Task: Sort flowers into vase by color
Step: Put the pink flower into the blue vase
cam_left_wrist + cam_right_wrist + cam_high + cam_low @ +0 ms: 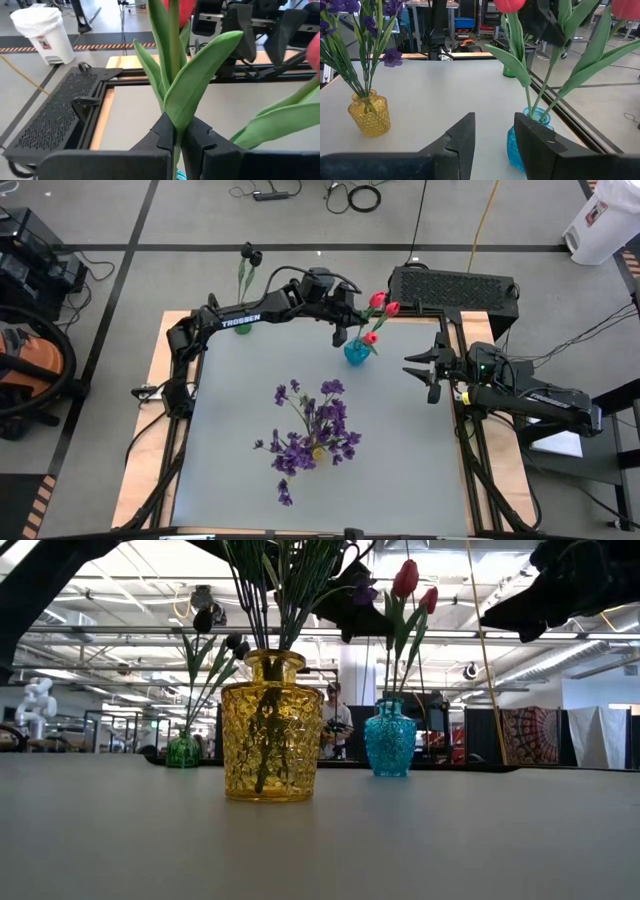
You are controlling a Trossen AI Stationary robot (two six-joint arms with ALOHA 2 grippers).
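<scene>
While the tulip stem is still pinched, lower it straight into the blue vase and release only once the stem seats. Left end effector is clamped on that stem, directly above the vase. Right end effector waits part-open and empty near the bench right edge.

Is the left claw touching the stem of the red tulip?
Touching. In the left wrist view, the left claw is shut on the tulip stem, which rises straight out from between its two fingers with no gap at either side.
</scene>
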